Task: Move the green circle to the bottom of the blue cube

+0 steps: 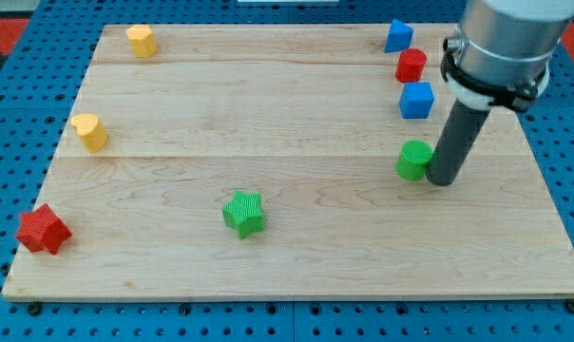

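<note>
touching my tip (443, 180), green circle (413, 160) sits at its left.

My tip (441, 180) is sitting just at the view's right of the green circle (414, 160), seemingly touching it. The blue cube (416, 100) is lying above the circle, toward the view's top.

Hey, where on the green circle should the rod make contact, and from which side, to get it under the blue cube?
There's nothing to grip with, so push. The green circle already sits below the blue cube, with a gap. My tip stands against its right side. Come round to its bottom face, centred because round sides slip off, and probably nudge it toward the view's top.
</note>
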Robot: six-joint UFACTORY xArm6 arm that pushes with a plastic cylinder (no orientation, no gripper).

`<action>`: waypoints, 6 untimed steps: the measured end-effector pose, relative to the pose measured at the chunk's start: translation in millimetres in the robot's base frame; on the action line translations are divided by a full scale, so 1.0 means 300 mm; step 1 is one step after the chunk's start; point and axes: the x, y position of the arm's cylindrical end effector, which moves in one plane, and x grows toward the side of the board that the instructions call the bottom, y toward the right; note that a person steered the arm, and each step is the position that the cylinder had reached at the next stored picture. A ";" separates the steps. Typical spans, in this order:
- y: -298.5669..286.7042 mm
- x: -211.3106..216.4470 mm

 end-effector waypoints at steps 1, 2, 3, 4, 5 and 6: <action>0.039 0.146; -0.019 0.126; -0.056 0.074; -0.035 0.009; -0.020 -0.020; -0.008 -0.029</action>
